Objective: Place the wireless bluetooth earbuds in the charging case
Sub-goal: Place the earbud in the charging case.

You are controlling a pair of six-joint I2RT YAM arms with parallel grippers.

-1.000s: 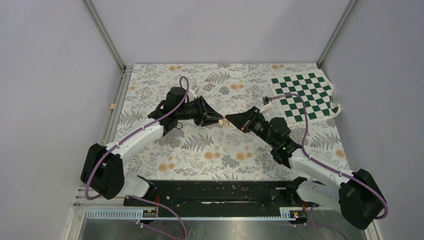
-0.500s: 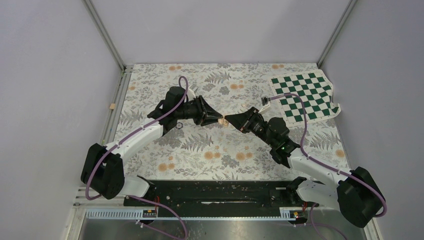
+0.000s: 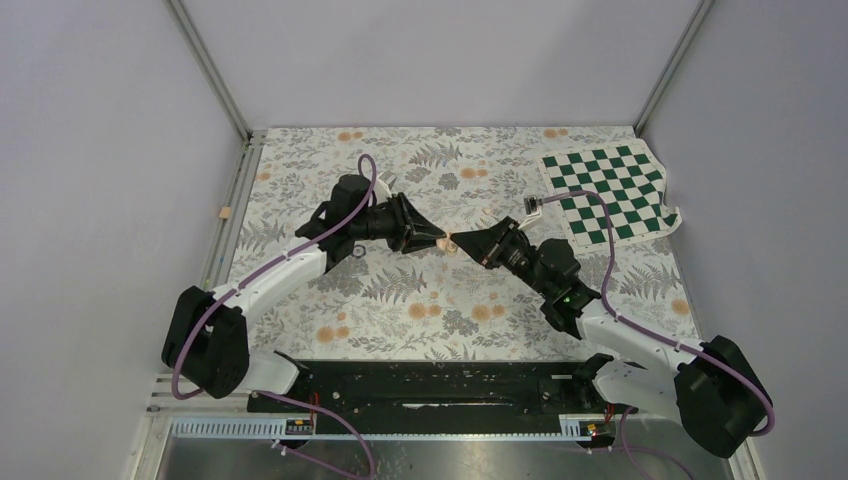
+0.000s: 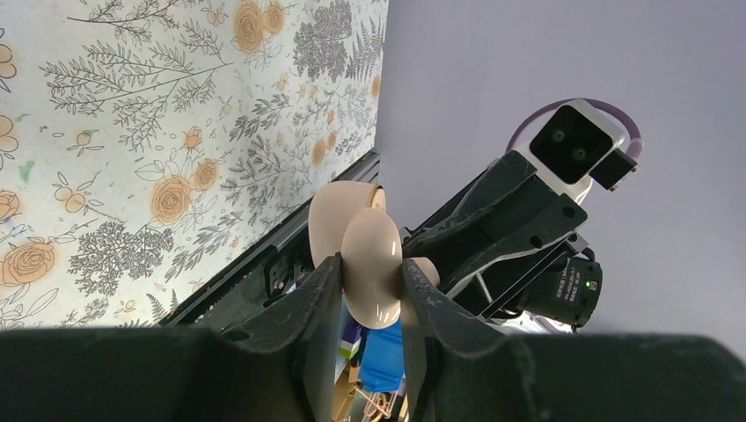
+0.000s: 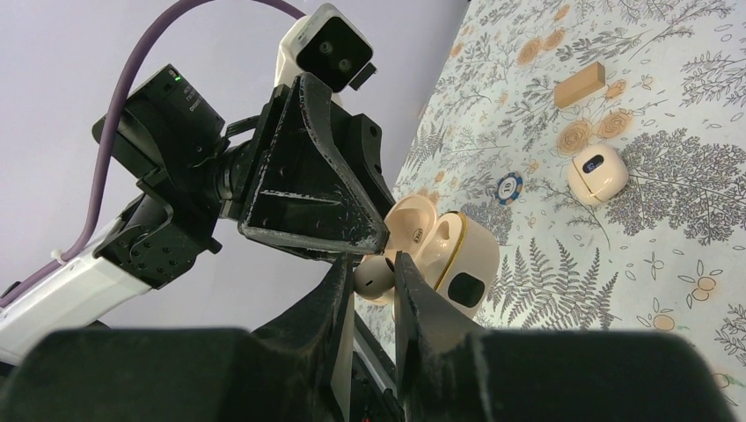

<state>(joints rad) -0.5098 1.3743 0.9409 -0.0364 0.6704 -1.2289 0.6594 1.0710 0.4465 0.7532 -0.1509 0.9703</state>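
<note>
My left gripper (image 4: 371, 268) is shut on the charging case (image 4: 374, 264), a peach-pink rounded shell held above the floral mat with its lid (image 4: 334, 220) swung open. In the right wrist view the case (image 5: 457, 255) faces me with its hollow showing. My right gripper (image 5: 376, 264) is shut on one cream earbud (image 5: 373, 274), held right at the case's opening and touching its rim. From above, the left gripper (image 3: 436, 241) and right gripper (image 3: 461, 240) meet tip to tip around the case (image 3: 449, 243).
On the mat beyond the case lie a cream rounded piece with a small dark window (image 5: 596, 171), a small blue-and-white ring (image 5: 508, 187) and a tan block (image 5: 580, 84). A green checkerboard sheet (image 3: 610, 190) lies at the back right.
My right gripper has stayed almost still, keeping the earbud at the case's opening. The left gripper and the case have stayed almost still.
</note>
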